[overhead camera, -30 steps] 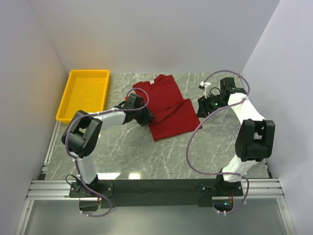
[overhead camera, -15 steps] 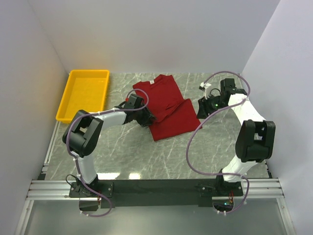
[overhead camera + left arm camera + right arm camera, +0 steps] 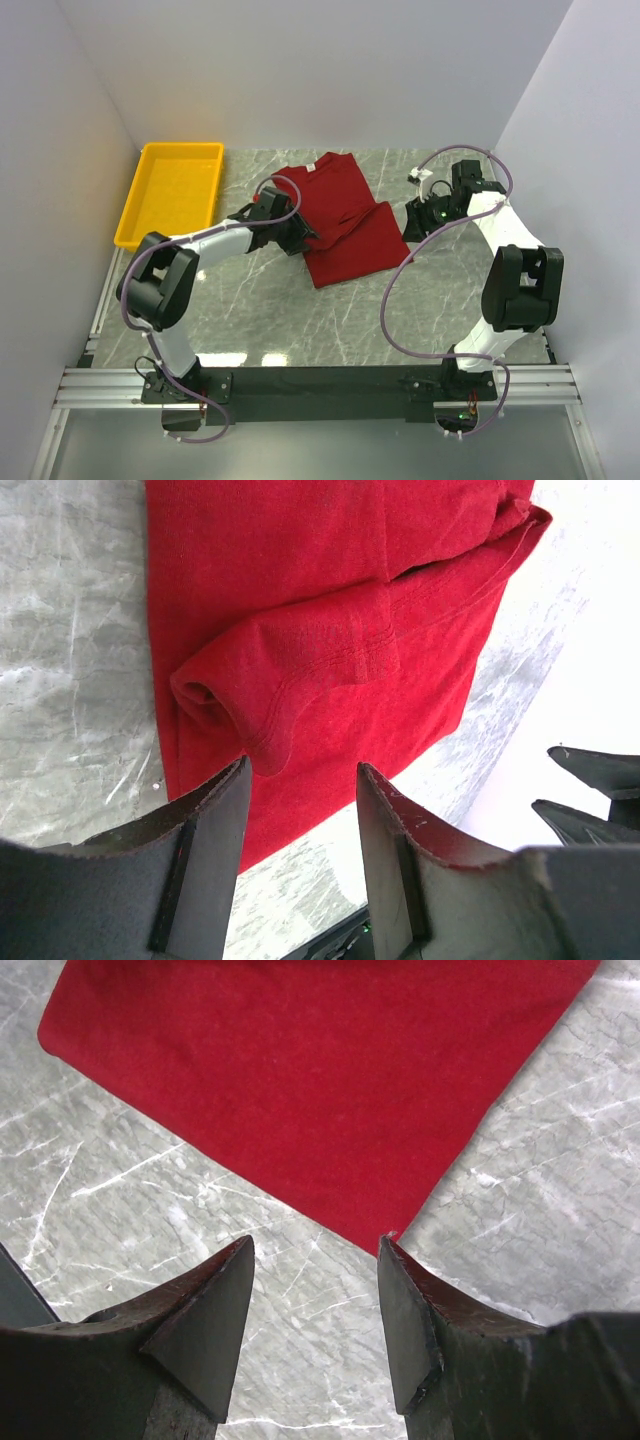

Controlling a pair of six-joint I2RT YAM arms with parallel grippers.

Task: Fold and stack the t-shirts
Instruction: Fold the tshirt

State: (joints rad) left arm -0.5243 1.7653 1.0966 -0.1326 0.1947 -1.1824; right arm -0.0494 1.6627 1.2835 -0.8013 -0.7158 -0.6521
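One t-shirt point(image 3: 340, 215) unmoved | left pincer point(image 3: 300, 770) spread, elbow point(image 3: 150, 288) swung left

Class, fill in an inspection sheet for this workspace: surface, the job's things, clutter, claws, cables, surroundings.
surface: grey marbled table; no spills seen.
job's things: one dark red t-shirt lying towards the back, a sleeve folded onto its body; no stack yet.
clutter: nothing seen, apart from a yellow tray at far left.
claws: left claw open at the rolled sleeve fold; right claw open by the shirt's corner, holding nothing.
cables: purple cables loop loosely along both arms.
surroundings: white walls; metal rail at the near edge.
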